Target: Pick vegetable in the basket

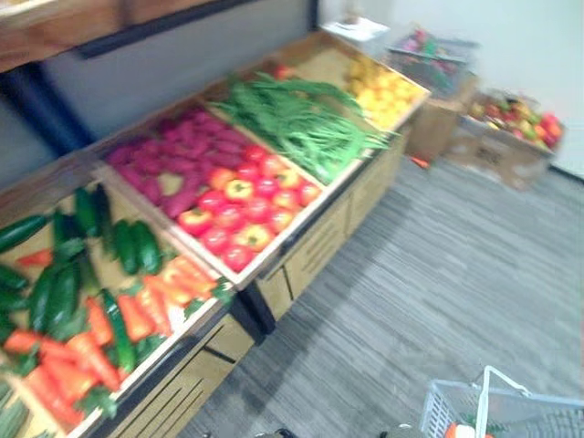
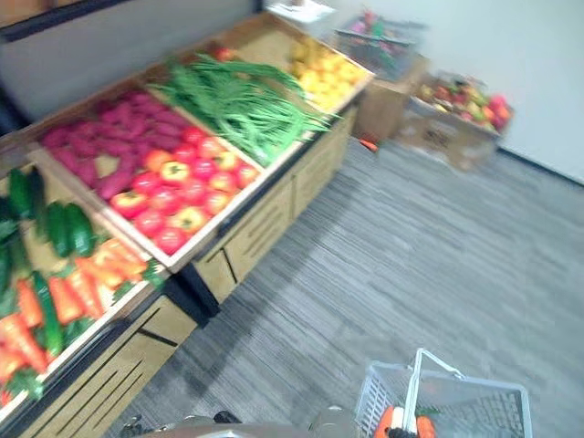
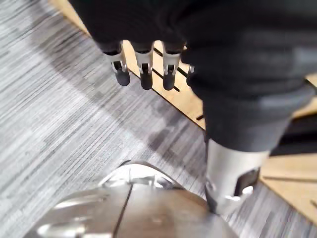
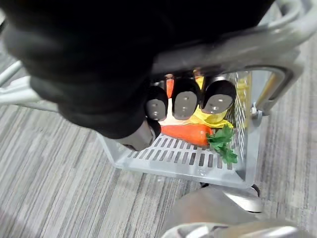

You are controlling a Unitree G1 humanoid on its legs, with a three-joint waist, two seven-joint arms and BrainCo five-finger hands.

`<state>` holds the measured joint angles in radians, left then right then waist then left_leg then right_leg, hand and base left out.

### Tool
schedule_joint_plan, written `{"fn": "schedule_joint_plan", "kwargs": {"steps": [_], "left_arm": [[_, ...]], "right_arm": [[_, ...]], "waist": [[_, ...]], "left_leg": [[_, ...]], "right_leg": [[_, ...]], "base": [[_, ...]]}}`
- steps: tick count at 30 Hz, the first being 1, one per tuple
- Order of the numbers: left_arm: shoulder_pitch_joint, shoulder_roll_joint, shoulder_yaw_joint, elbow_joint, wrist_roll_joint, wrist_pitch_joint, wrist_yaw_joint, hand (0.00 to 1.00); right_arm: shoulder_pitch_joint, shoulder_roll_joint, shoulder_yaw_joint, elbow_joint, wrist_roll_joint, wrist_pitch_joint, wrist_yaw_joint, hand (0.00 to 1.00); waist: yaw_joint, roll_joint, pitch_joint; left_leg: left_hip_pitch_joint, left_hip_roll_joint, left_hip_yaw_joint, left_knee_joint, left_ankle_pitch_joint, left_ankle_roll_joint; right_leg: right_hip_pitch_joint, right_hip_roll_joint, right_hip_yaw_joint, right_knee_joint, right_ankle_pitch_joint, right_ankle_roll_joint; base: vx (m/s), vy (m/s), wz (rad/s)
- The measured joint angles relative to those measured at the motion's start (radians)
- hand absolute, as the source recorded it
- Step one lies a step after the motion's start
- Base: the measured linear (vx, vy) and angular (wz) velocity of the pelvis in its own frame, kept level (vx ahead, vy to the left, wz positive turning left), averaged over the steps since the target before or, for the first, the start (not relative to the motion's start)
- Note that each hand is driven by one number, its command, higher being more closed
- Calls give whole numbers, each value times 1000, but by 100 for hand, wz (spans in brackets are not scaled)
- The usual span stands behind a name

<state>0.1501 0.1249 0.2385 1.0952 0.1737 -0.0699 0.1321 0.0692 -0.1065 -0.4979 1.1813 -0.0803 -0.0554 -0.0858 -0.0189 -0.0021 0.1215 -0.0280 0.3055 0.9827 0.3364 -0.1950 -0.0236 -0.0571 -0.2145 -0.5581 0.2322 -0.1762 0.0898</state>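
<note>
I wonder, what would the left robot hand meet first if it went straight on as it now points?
Probably the wooden front of the produce stand, near the grey carpet; nothing lies between it and the open left robot hand, though depth is unclear.

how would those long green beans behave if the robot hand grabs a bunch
The green beans are thin, long strands, so probably floppy and light. They lie tangled in a heap, so a grab would likely drag up several, with ends trailing.
</note>
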Motion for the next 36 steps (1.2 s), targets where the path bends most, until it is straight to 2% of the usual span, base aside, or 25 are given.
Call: {"fn": "schedule_joint_plan", "kwargs": {"steps": [3,6,8,9,10,11,12,13,16,17,18,19,20,21,23,27,36], "left_arm": [[-47,-29,-38,8,6,-9,0,0],[-42,-35,-16,10,4,-7,3,0],[-39,-43,25,10,-5,-7,5,0],[-36,-44,57,10,-17,-6,11,0],[-34,-45,73,8,-44,-7,19,0],[-33,-50,75,8,-55,-7,24,0],[-30,-63,76,4,-73,-8,33,0],[-26,-68,77,-1,-82,-10,42,0],[-27,-67,79,-7,-83,-19,42,0],[-28,-68,80,-12,-84,-18,42,0],[-27,-71,81,-18,-84,-18,41,0],[-25,-78,81,-22,-84,-19,41,0],[-29,-78,83,-22,-83,-19,39,0],[-32,-61,81,-24,-81,-21,38,0],[-31,-48,80,-23,-78,-30,39,0],[-11,-41,42,-21,-55,-30,38,0],[-11,-13,-17,0,-35,-37,17,0]], "right_arm": [[24,-19,7,4,0,2,-5,100],[51,-19,32,6,1,0,-7,100],[49,-21,40,7,0,-2,-7,100],[47,-23,56,7,0,-10,-6,100],[40,-29,74,6,0,-18,-7,100],[34,-38,76,6,1,-18,-8,100],[18,-54,77,13,3,-19,-12,100],[11,-63,87,14,4,-20,-15,100],[19,-75,110,13,4,-28,-17,100],[20,-77,110,13,5,-29,-17,100],[20,-80,110,12,6,-36,-17,100],[21,-84,110,10,6,-40,-19,100],[23,-84,109,9,6,-41,-22,100],[42,-67,110,8,6,-43,-15,100],[62,-37,102,9,7,-42,-16,100],[73,-33,81,-9,19,-45,-17,100],[62,-37,106,-7,4,-48,-16,100]], "waist": [[-14,38,22],[-37,40,21],[-33,43,21],[-32,23,30],[-31,13,36],[-31,11,37],[-29,11,37],[-24,11,37],[-24,10,38],[-24,10,38],[-21,15,36],[-18,27,37],[-5,26,33],[-7,2,27],[-7,-23,24],[-5,-33,5],[-4,-34,3]], "left_leg": [[16,93,27,65,13,-16],[57,169,50,124,40,-39],[70,203,32,177,70,-36],[59,207,-64,228,116,-18],[20,158,-235,236,107,-38],[7,104,-342,215,89,-49],[-5,8,-524,164,56,-66],[-4,-71,-656,110,25,-77],[-25,-161,-860,-24,4,-83],[-33,-169,-893,-49,4,-82],[-41,-180,-959,-113,14,-80],[-40,-178,-985,-153,22,-83],[-41,-185,-969,-155,18,-85],[-54,-214,-953,-158,9,-71],[-37,-240,-926,-163,13,-46],[24,-278,-869,-209,14,-34],[68,-277,-824,-228,14,-27]], "right_leg": [[11,86,47,-54,27,-20],[27,156,120,-99,35,-41],[27,182,186,-118,50,-70],[31,188,247,-123,66,-92],[30,178,308,-121,72,-94],[26,172,347,-120,75,-92],[21,164,416,-124,87,-87],[15,162,477,-126,95,-81],[4,167,583,-142,105,-62],[3,168,602,-149,106,-60],[-12,171,635,-154,111,-43],[-20,183,653,-157,112,-32],[-22,178,674,-162,121,-17],[-17,145,676,-187,144,6],[-16,115,683,-186,146,10],[-8,85,704,-178,150,18],[-40,100,699,-122,154,22]], "base": [[-93,-306,-75],[-33,-189,-77],[19,-173,-115],[73,-157,-145],[78,-79,-147],[64,13,-157],[49,89,-167],[39,106,-165],[-16,156,-116],[-67,227,-88],[-65,211,-72],[-65,266,-86],[13,302,-56],[42,299,-39],[107,255,-18],[88,142,-37],[6,5,-22]]}}
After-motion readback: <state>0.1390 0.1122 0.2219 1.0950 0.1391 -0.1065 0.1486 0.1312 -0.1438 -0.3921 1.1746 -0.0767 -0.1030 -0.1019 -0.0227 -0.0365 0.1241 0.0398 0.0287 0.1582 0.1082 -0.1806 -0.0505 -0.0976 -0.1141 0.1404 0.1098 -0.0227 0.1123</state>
